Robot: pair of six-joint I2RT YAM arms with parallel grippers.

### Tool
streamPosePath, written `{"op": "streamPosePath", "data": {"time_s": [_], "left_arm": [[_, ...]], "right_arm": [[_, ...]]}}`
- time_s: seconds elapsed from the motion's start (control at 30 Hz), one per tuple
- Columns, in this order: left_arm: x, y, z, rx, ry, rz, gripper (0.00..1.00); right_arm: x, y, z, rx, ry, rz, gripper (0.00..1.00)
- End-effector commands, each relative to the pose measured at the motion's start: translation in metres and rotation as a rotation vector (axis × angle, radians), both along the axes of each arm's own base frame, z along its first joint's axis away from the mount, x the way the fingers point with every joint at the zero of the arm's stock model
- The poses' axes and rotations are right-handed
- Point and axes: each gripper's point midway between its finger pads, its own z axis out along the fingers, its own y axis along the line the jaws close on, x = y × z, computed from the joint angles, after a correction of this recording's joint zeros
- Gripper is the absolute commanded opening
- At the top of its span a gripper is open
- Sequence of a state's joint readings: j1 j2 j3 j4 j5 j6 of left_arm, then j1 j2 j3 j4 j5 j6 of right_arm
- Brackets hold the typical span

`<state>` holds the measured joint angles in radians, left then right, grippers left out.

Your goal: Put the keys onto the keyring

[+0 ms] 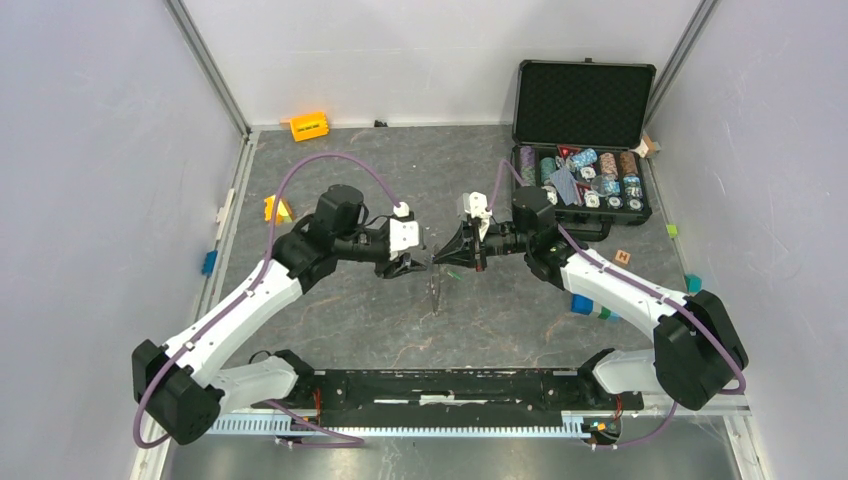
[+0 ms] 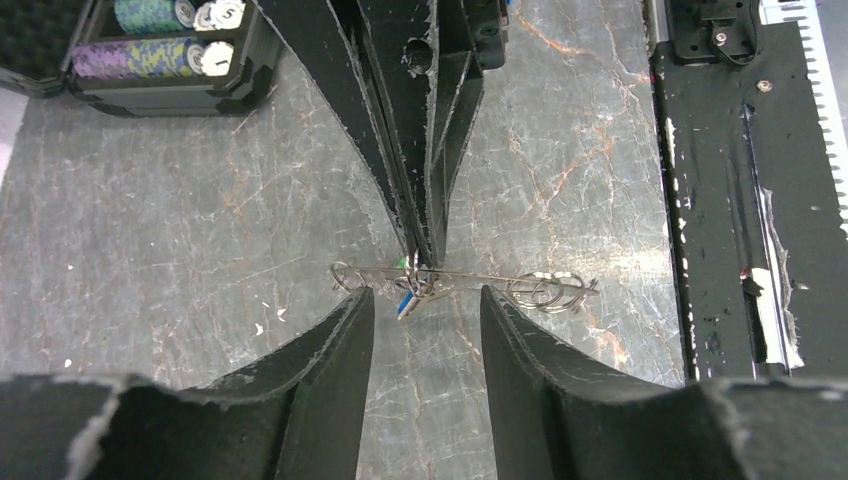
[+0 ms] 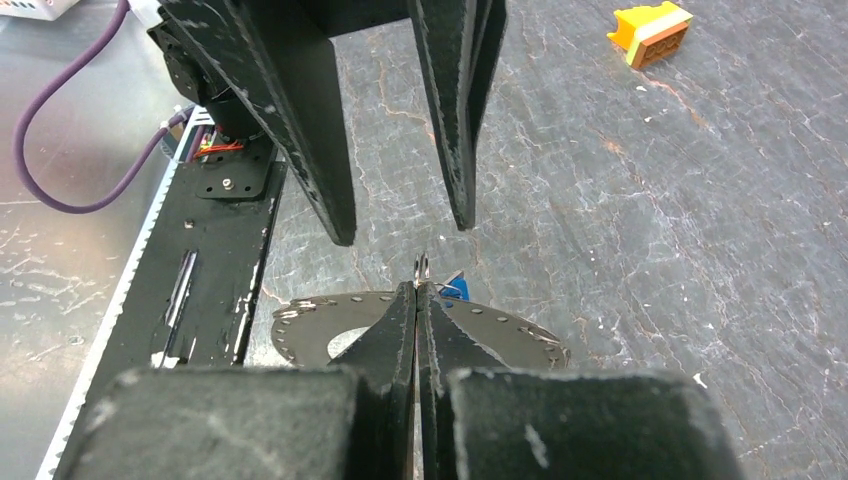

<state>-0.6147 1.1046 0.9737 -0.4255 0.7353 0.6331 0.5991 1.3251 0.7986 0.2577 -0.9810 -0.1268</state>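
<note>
The keyring [image 3: 320, 325] is a dark-grey disc with a dotted rim and a wide hole. It is held up in the air at the tips of my right gripper [image 3: 417, 287], which is shut on a small wire loop at its rim. The blue key [image 3: 458, 287] hangs at that loop. In the left wrist view the keyring [image 2: 520, 282] shows edge-on, with the blue key [image 2: 406, 303] and a speck of the green key [image 2: 401, 264] at the right fingertips. My left gripper [image 2: 425, 295] is open and empty, its tips just short of the ring. In the top view both grippers, left [image 1: 413, 265] and right [image 1: 441, 257], meet tip to tip above mid-table.
An open black case of poker chips [image 1: 580, 150] stands at the back right. An orange block [image 1: 309, 126] lies at the back, a yellow one [image 1: 277, 208] at the left. Blue and green blocks [image 1: 590, 306] lie by the right arm. The black base rail [image 1: 450, 385] runs along the near edge.
</note>
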Motion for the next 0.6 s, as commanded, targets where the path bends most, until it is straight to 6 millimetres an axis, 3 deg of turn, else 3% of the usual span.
{"op": "streamPosePath", "data": {"time_s": [0.0,0.27,0.57], "left_arm": [[0.0011,-0.0056,0.0057,-0.006,0.01,-0.026,0.49],[0.0071,-0.0054,0.0069,-0.05,0.039,-0.005,0.41],[-0.0009,-0.0115,0.0017,-0.067,0.103,-0.06,0.36]], "right_arm": [[-0.0022,0.0011,0.0334,0.063,-0.106,0.042,0.0],[-0.0059,0.0008,0.0345,0.07,-0.113,0.061,0.0],[-0.0062,0.0012,0.0359,0.074,-0.112,0.063,0.0]]}}
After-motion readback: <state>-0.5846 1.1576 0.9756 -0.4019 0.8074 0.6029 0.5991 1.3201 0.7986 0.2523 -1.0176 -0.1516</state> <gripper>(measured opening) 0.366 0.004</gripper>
